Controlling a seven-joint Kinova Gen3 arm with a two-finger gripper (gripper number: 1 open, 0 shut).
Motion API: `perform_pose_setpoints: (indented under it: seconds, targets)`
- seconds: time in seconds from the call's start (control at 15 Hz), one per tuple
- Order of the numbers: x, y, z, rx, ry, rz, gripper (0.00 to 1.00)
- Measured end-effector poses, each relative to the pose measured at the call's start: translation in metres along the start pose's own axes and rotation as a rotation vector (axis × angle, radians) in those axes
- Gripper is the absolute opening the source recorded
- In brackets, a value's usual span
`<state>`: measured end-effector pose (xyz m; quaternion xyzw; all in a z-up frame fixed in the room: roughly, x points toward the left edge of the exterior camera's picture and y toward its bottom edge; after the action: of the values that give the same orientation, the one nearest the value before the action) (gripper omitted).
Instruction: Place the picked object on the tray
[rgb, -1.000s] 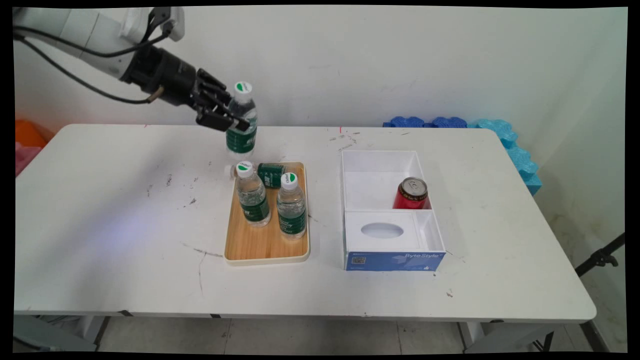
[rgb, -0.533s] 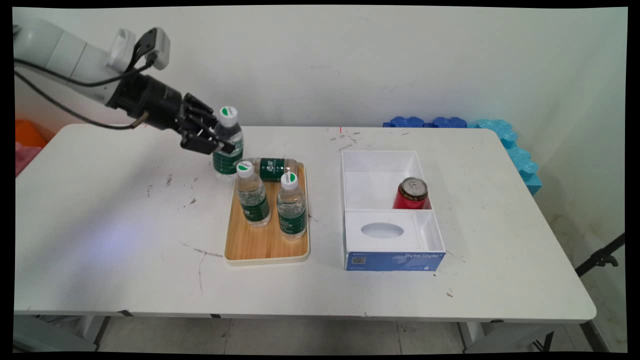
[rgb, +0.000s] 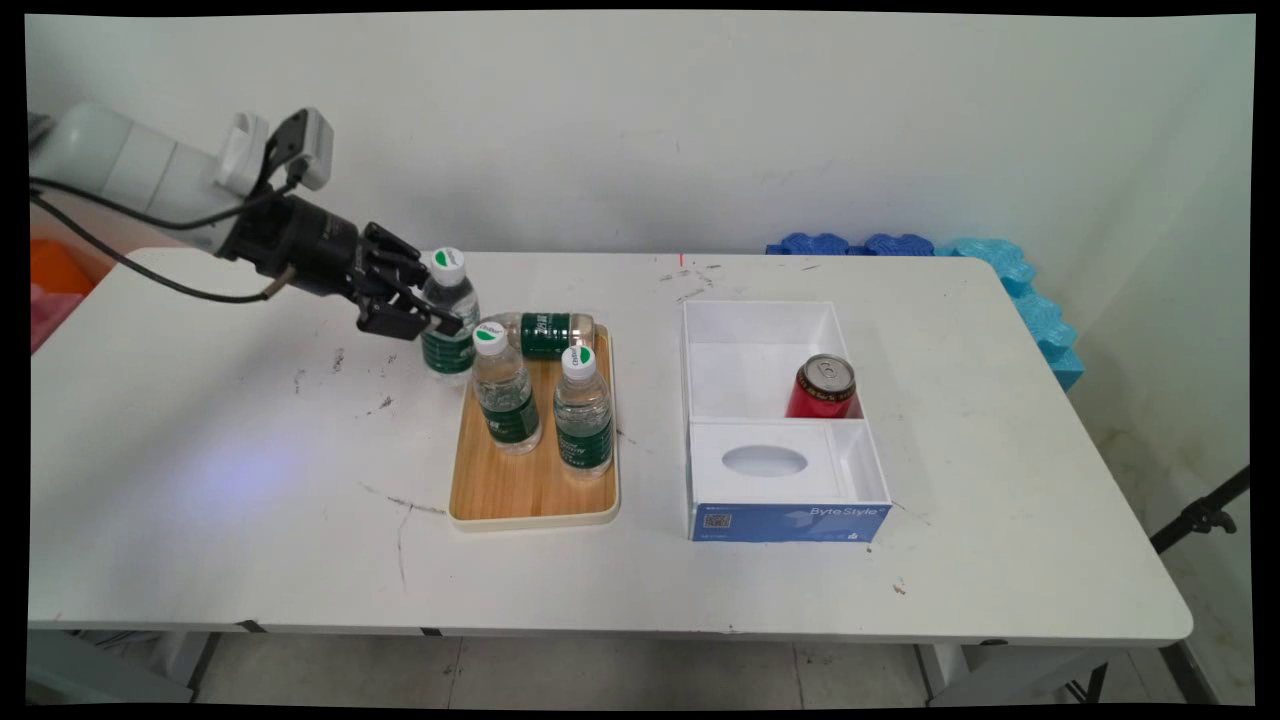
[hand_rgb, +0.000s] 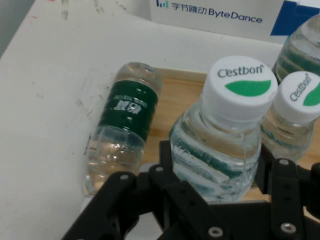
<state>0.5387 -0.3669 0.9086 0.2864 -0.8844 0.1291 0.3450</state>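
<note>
A water bottle (rgb: 449, 312) with a white-and-green cap stands upright in the end effector (rgb: 428, 312), whose black fingers (hand_rgb: 172, 165) are clamped around its body, just off the far left corner of the wooden tray (rgb: 531, 490). Just beyond it on the tray a second bottle (rgb: 545, 335) lies on its side, with two more (rgb: 505, 388) (rgb: 583, 411) standing nearer the front. Farther off on the white desk (rgb: 200, 480) sits a white box (rgb: 780, 425) holding a red can (rgb: 823, 387).

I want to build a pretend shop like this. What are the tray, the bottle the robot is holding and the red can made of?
Tray: looks like wood or bamboo, with tan grain lines and a pale rim.
Held bottle: clear thin plastic, see-through and ribbed, with a white plastic cap, clamped in the gripper.
Red can: probably metal, with a shiny silver top.
</note>
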Motion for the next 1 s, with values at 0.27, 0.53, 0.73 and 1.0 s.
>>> perform_pose_setpoints:
  seconds: [0.27, 0.53, 0.73, 1.0]
  targets:
    - [-0.015, -0.003, 0.025, -0.021, 0.025, -0.011, 0.0]
    - [-0.021, -0.009, 0.048, -0.017, 0.063, 0.008, 0.0]
    - [-0.024, -0.014, 0.062, -0.009, 0.083, 0.021, 0.0]
    - [-0.029, -0.018, 0.074, -0.008, 0.093, 0.028, 0.0]
